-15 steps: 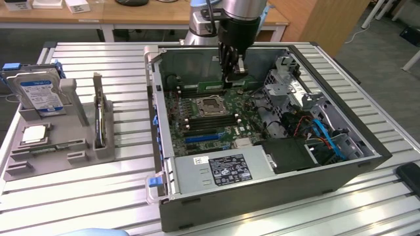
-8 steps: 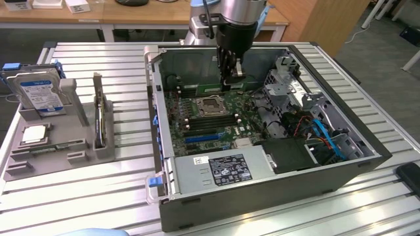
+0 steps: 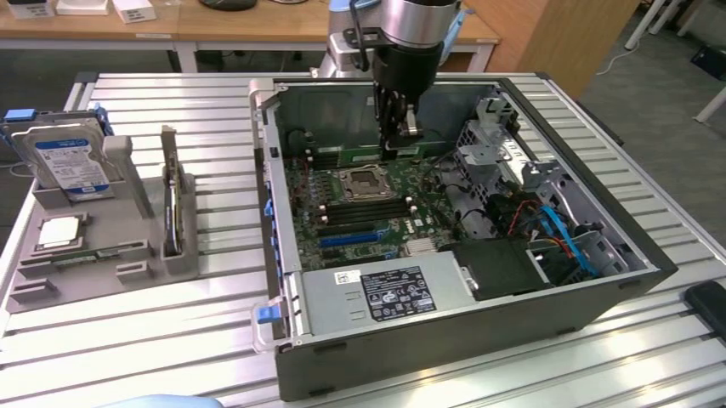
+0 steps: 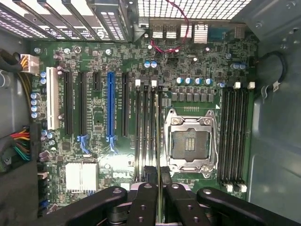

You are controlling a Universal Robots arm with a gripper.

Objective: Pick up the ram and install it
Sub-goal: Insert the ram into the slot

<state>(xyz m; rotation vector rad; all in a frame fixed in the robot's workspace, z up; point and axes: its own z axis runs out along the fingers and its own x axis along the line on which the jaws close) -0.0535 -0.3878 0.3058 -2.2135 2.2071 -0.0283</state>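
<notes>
— Where is the ram [image 4: 159, 193]?

— Edge-on in my gripper [image 3: 399, 138], whose fingers are clamped on it. I hang inside the open case [image 3: 454, 357], above the motherboard [image 4: 61, 150]. Below me is the bank of memory slots [image 4: 146, 132] between the processor socket [image 4: 190, 141] and the blue expansion slot [image 4: 111, 108].

— What worries you?

— Alignment, mostly. The slots lie close together, so I judge a small sideways error could land the stick on a ridge or in the wrong slot. If it sits tilted in my grip, one end could seat first and jam.

— Anything else?

— The white latches [image 4: 138, 84] at the slot ends. I cannot tell whether they are swung open. If they are closed, pressing would load the board instead of seating the stick. The socket also lies just beside the slots, and a slip could scrape its contacts.
</notes>
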